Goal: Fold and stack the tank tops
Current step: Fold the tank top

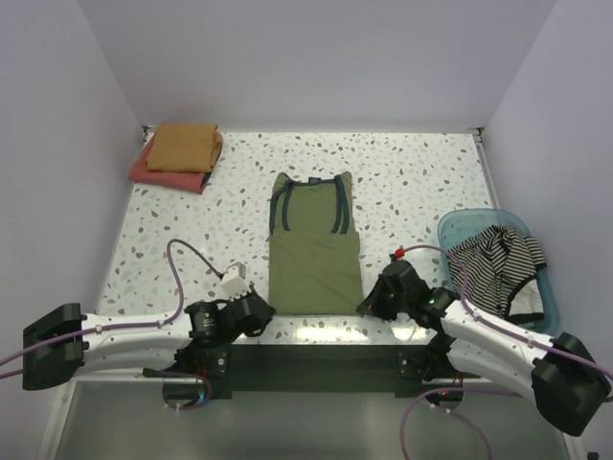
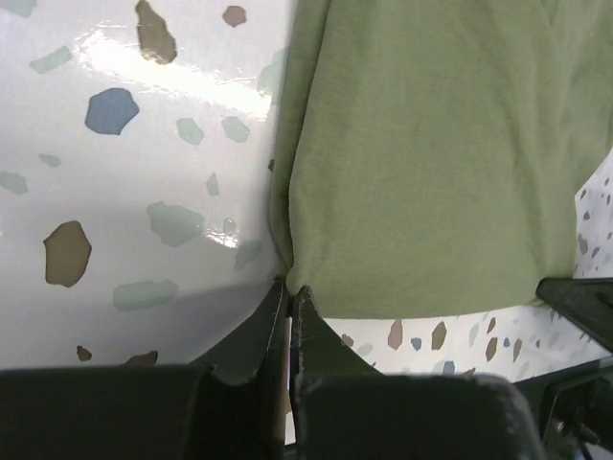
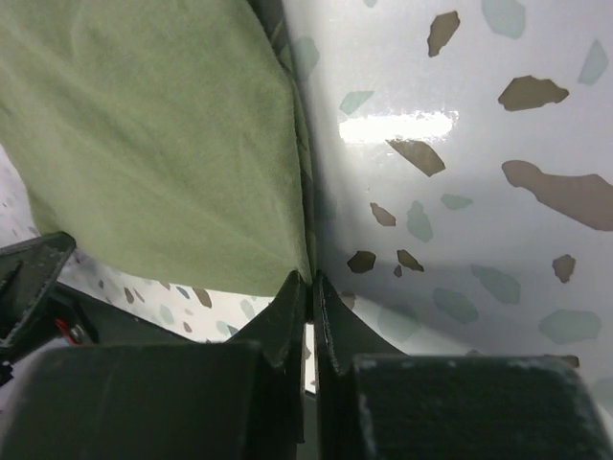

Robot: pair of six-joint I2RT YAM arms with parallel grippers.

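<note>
The olive green tank top (image 1: 314,259) lies flat in the middle of the table, straps toward the far side, folded edge toward me. My left gripper (image 1: 261,309) is shut on its near left folded corner; in the left wrist view the cloth (image 2: 421,163) puckers right at the closed fingertips (image 2: 289,286). My right gripper (image 1: 369,305) is shut on the near right folded corner, where the olive cloth (image 3: 153,144) meets the fingertips (image 3: 310,276). A black-and-white striped tank top (image 1: 498,259) is bunched in the basket. The folded mustard top (image 1: 185,146) lies on the folded red one (image 1: 153,175) at the far left.
The translucent blue basket (image 1: 460,222) stands at the right edge of the table, close to my right arm. White walls close in the table on the left, right and far sides. The table's near edge runs just behind both grippers.
</note>
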